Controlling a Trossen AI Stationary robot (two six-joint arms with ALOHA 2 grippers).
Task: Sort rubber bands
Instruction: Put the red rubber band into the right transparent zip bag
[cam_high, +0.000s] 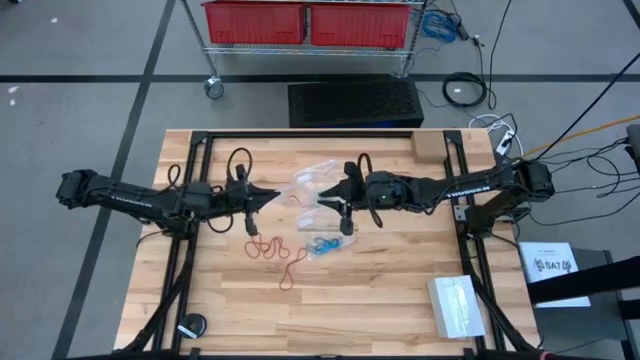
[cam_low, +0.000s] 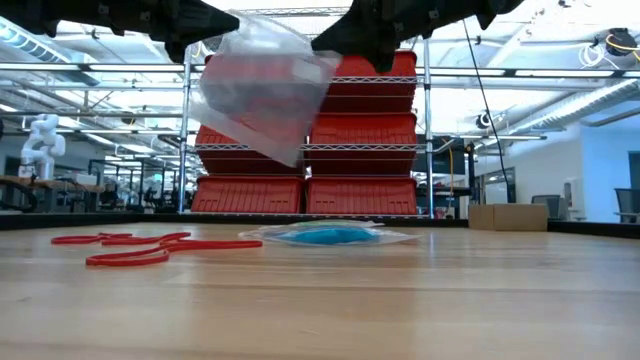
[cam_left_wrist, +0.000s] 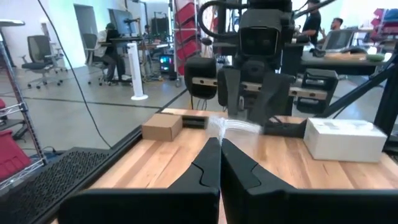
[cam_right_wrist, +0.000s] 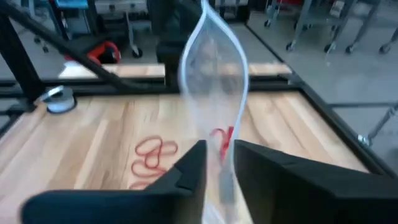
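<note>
Both arms you run are matte black throughout, built from chunky jointed segments. The left arm (cam_high: 140, 197) has white lettering along its long link, too small to read from above. On the right arm (cam_high: 470, 186) you can read "TROSSEN" in white on the matching link. Black cables loop up off each arm near the wrist. The left gripper (cam_left_wrist: 220, 163) ends in two black wedge-shaped fingers with smooth, flat faces tapering to points. The right gripper (cam_right_wrist: 217, 163) has the same black angular fingers. Seen head-on, the right wrist carries a boxy black housing with tan strips on either side.
</note>
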